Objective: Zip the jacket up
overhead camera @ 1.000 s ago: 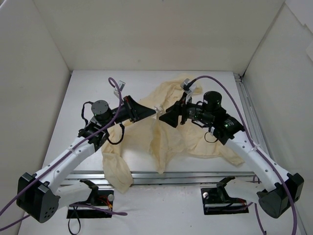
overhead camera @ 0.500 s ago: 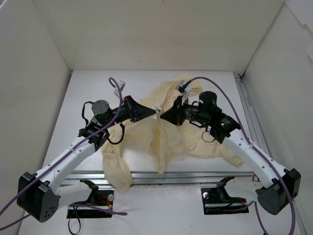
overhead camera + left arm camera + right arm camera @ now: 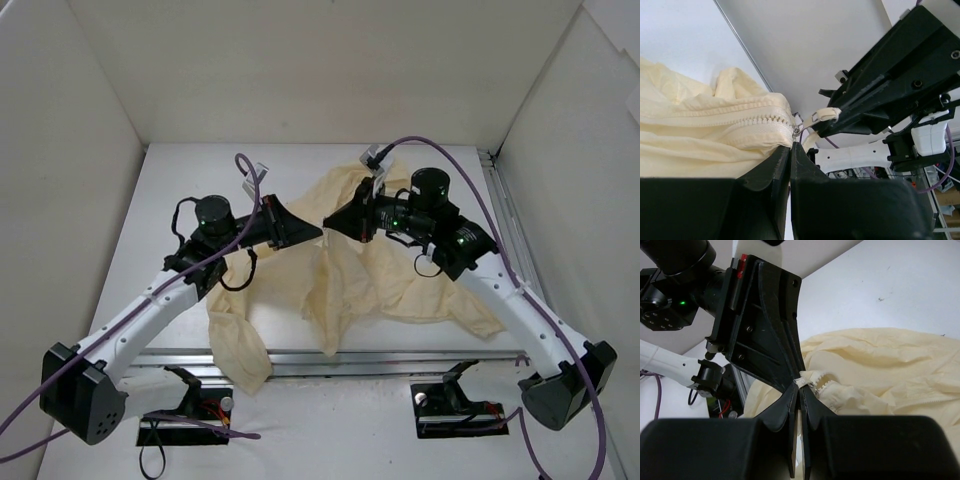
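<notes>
The table (image 3: 180, 190) carries the jacket (image 3: 380, 280), which lies rumpled and spread across its middle, one sleeve trailing to the near left and the other to the near right; nothing here serves as a container. Both arms reach inward over the fabric and meet nose to nose above its upper middle, so neither is nearer than the other. The left gripper (image 3: 316, 232) comes in from the left, the right gripper (image 3: 332, 222) from the right, and their tips almost touch. The left one is clenched on the jacket's edge just beside the end of the zipper teeth (image 3: 762, 121), pinning the cloth. The teeth run away from the tips as one straight row down into the fabric hanging between the arms. Whether that row is meshed or merely laid together cannot be told. At its end sits the small metal slider (image 3: 797, 131), just off the left fingertips. From it the cream pull tab (image 3: 828, 114) stretches across to the right gripper, which is pinched tight on it. The coming pull likely has to follow the row's long axis while the left hold anchors the cloth.
</notes>
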Robot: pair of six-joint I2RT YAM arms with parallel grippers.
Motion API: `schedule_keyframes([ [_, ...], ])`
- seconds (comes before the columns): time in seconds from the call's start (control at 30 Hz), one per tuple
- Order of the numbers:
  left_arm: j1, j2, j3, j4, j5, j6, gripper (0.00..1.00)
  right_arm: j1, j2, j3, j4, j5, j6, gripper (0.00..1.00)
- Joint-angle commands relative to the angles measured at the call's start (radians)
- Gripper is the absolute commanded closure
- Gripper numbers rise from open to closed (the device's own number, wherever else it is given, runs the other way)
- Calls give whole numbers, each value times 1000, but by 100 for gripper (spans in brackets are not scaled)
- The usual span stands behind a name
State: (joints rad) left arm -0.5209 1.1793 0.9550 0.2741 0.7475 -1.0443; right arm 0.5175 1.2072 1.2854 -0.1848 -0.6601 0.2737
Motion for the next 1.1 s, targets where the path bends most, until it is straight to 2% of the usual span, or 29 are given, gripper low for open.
schedule_keyframes([
  [0.0,9,-7,64,27,55,56,100,7,38,64,42,-27,18,100],
  [0.37,9,28,108,56,187,82,100,10,137,143,42,-36,21,100],
  [1.07,-10,-6,143,30,239,159,100,58,265,164,42,39,9,100],
])
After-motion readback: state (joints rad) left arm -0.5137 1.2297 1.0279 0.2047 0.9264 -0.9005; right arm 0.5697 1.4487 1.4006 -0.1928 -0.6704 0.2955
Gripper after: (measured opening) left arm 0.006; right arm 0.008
